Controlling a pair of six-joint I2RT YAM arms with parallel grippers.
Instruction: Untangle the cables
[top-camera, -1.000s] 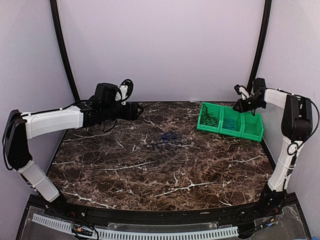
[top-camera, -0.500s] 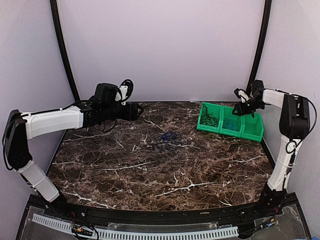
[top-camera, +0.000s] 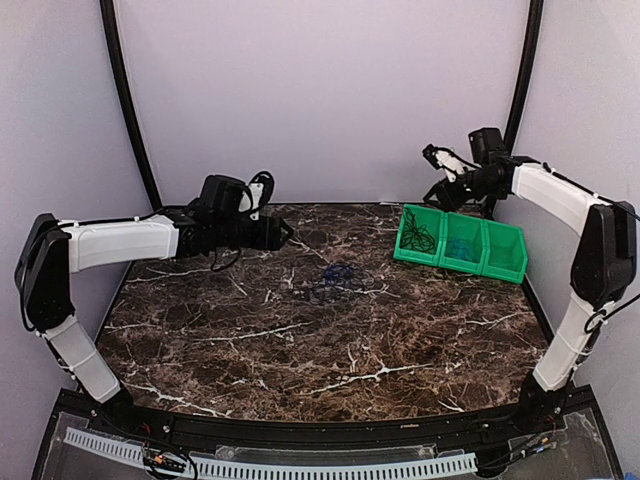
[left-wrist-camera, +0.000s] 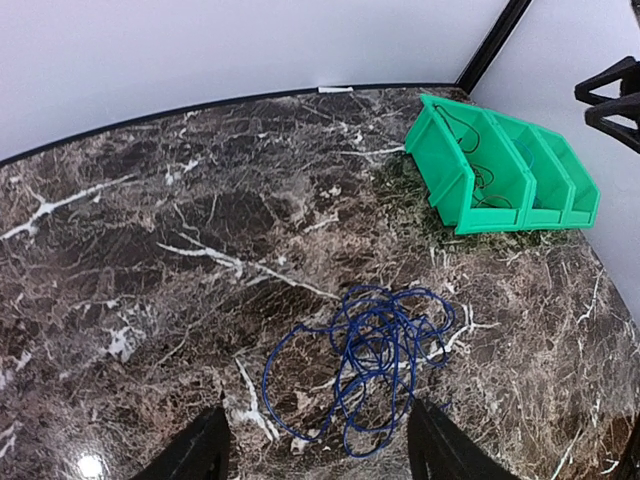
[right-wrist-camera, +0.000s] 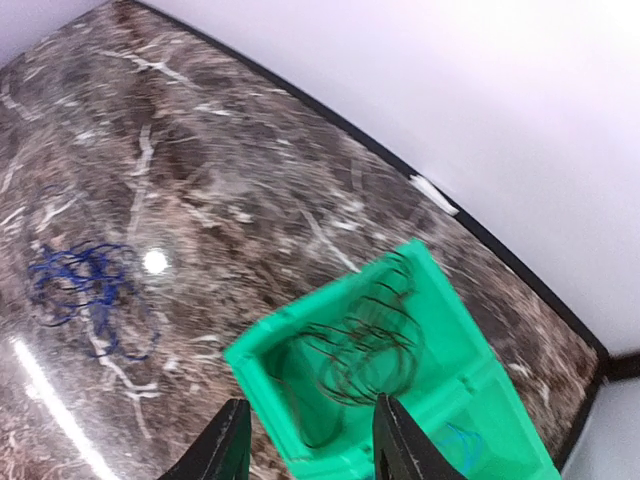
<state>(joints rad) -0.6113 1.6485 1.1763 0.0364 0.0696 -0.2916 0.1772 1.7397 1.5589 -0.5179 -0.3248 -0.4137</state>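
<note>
Top view: thin tangled blue cables (top-camera: 340, 272) are lying centrally on dark marble tabletop (top-camera: 250, 335); left wrist: spread, empty left gripper (left-wrist-camera: 315, 455) is hovering just short of them; right wrist: parted, empty right gripper (right-wrist-camera: 310, 440) is hovering over thin black cables (right-wrist-camera: 360, 345) in green plastic bin (right-wrist-camera: 455, 330).

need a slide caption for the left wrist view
Wrist view: the open left end effector above a loose tangle of blue cables on the marble table, green bins beyond.

Blue cables (left-wrist-camera: 372, 345) lie loosely tangled on the table (left-wrist-camera: 150, 230); black cables (right-wrist-camera: 362, 345) sit coiled in the green bin (left-wrist-camera: 462, 195).
</note>
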